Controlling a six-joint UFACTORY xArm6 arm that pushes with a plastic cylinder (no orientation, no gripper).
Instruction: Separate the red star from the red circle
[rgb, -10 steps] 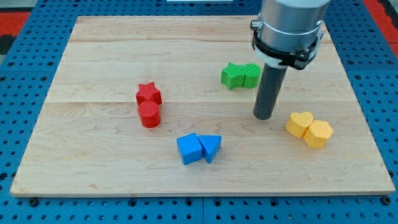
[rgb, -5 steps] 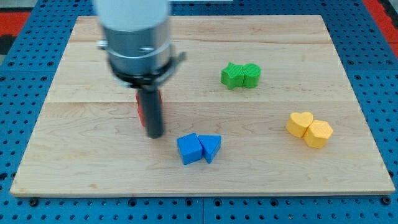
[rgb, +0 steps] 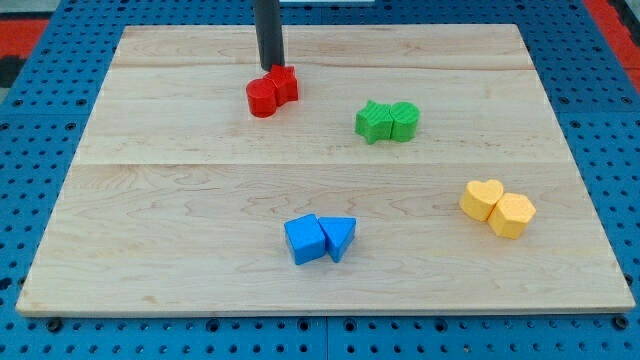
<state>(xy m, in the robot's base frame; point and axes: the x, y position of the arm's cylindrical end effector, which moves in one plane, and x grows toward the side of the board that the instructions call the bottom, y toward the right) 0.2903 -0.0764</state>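
Wooden planks make up the bench, which is set on a blue pegboard and takes up nearly the whole view. Nearest the view's bottom, a little left of centre, a blue cube and a blue triangle are seen touching side by side. Farther up and toward the view's right edge, a yellow heart is pressed against a yellow hexagon, the heart lying on the left of the pair. Higher again, right of centre, two green blocks are joined: a green star on the left and a green rounded block on the right, whose exact shape cannot be made out.

Toward the view's top, left of centre, the red circle is found, with the red star touching it on its upper right; the two are not apart. The star's outline is not hidden by the rod and can be read fully. My tip is placed right at the upper edge of this red pair, at the point where circle and star meet, and appears to be in contact with them. The dark rod rises straight out of the view's top. No fingers are carried by this arm, so no open or closed state can be told.
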